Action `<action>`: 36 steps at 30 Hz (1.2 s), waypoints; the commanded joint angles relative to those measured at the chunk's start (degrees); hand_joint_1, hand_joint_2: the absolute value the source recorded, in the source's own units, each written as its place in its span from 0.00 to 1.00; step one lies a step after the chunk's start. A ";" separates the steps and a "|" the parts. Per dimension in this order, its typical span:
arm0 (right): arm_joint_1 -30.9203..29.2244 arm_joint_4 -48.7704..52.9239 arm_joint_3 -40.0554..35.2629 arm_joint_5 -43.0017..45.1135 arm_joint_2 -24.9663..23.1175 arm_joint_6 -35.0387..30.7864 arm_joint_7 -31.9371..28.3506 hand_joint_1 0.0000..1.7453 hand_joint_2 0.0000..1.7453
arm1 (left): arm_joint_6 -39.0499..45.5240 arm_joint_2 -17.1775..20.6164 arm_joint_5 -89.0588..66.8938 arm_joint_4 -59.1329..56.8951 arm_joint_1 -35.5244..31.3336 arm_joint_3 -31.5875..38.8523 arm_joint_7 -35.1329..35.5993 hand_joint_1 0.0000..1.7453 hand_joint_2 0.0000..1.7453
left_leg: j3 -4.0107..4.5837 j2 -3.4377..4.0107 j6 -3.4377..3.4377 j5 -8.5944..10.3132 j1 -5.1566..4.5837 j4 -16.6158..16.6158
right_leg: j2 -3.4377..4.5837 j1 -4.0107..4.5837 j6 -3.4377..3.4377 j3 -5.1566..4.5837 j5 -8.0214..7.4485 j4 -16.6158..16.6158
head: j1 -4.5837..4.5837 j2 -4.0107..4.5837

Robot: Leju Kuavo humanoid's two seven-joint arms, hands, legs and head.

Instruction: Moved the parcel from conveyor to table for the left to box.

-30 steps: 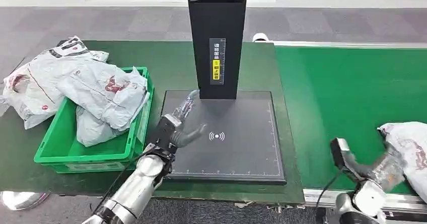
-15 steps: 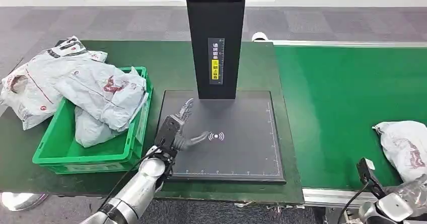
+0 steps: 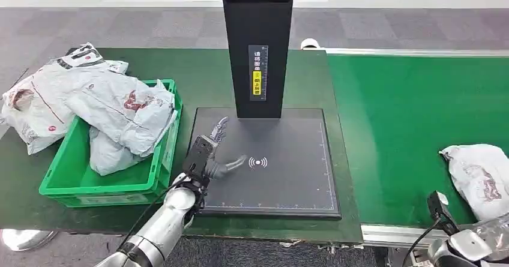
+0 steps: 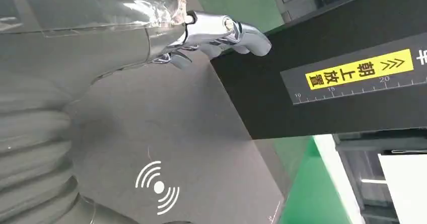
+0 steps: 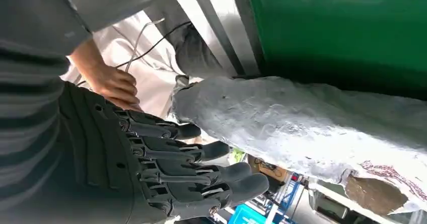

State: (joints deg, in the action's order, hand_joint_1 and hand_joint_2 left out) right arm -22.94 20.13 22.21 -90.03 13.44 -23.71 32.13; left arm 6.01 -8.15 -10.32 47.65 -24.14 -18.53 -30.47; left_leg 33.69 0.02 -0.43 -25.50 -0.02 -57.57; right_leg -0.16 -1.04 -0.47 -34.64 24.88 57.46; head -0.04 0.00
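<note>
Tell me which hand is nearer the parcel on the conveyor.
Right. The right hand is beside the parcel at the conveyor's near edge; the left hand hovers over the black scanner pad, far off.

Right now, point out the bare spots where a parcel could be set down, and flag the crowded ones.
Free: the black scan pad to the right of the left hand, in front of the scanner post; the green conveyor belt beyond the parcel. Crowded: the green crate, heaped with grey bags that spill over its far-left rim.
</note>
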 commanded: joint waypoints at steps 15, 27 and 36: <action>0.15 -4.01 -0.15 1.84 -2.28 10.36 0.19 1.00 1.00 | -2.71 -0.75 -0.63 -3.30 -2.02 3.47 1.52 0.00 1.00 | -0.15 -0.10 0.05 0.02 0.13 0.04 | -0.14 0.14 0.03 0.32 -0.05 -0.26 | 0.00 0.00; -2.97 1.51 -2.18 1.70 -7.36 -0.88 -7.14 1.00 1.00 | -3.03 0.57 -0.66 1.16 1.45 5.45 2.14 0.00 1.00 | -0.11 0.38 0.05 -0.03 0.09 -0.01 | 0.36 0.15 0.04 0.15 -0.13 -0.16 | 0.00 0.00; -1.66 9.52 -5.46 5.68 -11.90 -11.75 -18.12 1.00 1.00 | -1.78 0.64 -1.64 4.25 3.72 6.63 2.95 0.00 1.00 | -0.03 0.07 0.08 0.03 0.05 -0.02 | 0.00 0.10 -0.01 0.14 -0.05 -0.08 | 0.00 0.00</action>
State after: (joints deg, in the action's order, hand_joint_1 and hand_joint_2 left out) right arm -23.68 21.42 21.57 -88.34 8.17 -25.69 24.19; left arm 3.19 -8.66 -10.84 49.86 -22.11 -14.69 -28.28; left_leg 33.74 -0.21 -0.32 -25.41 0.02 -57.62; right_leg -0.46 -0.97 -0.52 -34.47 24.87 57.42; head -0.04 0.00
